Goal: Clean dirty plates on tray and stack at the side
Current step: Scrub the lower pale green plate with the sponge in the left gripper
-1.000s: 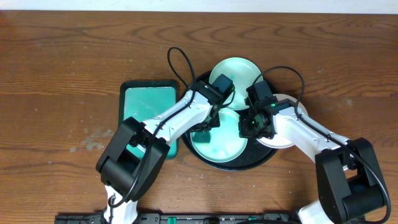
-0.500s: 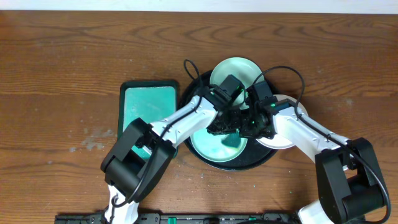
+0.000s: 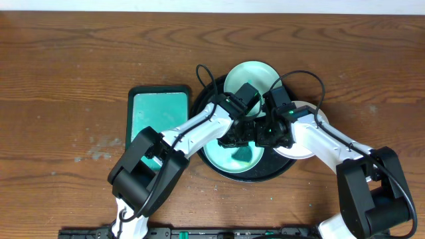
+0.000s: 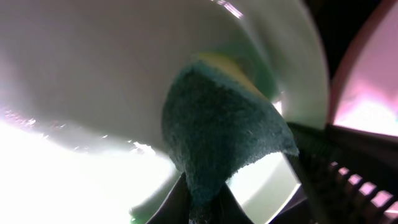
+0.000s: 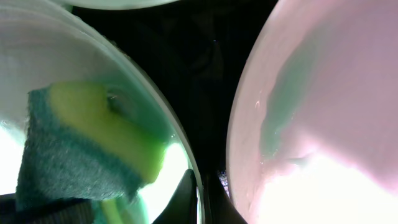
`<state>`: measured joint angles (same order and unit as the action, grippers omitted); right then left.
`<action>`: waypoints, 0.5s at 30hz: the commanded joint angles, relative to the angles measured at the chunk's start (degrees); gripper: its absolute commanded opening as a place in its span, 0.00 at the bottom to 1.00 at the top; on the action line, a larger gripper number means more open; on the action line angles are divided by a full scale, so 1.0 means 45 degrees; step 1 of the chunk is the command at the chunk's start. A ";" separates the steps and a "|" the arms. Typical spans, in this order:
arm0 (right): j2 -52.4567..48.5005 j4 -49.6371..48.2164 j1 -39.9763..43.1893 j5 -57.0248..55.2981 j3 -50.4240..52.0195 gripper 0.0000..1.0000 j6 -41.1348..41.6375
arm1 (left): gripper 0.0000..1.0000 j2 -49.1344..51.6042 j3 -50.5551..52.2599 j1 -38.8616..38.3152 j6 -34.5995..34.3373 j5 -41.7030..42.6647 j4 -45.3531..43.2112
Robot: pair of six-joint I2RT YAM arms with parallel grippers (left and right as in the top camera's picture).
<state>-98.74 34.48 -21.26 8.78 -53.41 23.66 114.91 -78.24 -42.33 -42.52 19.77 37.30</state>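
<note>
The black tray [image 3: 202, 99] holds three pale plates. The front plate [image 3: 229, 156] carries teal smears. My left gripper [image 3: 240, 135] is shut on a dark teal and yellow sponge [image 4: 217, 130] and presses it on this plate [image 4: 74, 74]. My right gripper [image 3: 271, 136] is shut on the same plate's rim [image 5: 180, 146], with the sponge [image 5: 81, 143] close by. A second plate [image 3: 255, 73] lies at the tray's back. A third plate [image 3: 307, 147], smeared teal [image 5: 323, 112], lies at the right under my right arm.
A rectangular teal-green tray [image 3: 154, 109] stands on the wooden table [image 3: 66, 73] left of the black tray. Cables loop over both arms near the back plate.
My left gripper moved with the sponge from the front plate's left side to its right part, near the right gripper. The right gripper has stayed in place.
</note>
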 commanded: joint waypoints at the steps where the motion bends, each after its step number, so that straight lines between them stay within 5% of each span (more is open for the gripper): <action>1: -0.0442 -0.0068 0.0214 -0.1588 0.0083 0.01 0.0933 | 0.07 0.0209 0.0316 0.0335 -0.1030 -0.0894 -0.0520; 9: -0.0442 -0.0180 0.2055 -0.0049 0.0063 0.01 0.3633 | 0.07 0.0209 0.0316 0.0714 -0.1103 0.0437 -0.0442; 15: -0.0442 -0.0452 0.2361 0.0918 0.0063 0.01 0.3997 | 0.07 0.0209 0.0316 0.0680 -0.1098 0.1137 -0.0325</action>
<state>-99.70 32.71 -11.97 17.17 -53.39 36.93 114.93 -78.13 -39.44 -46.59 22.41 34.59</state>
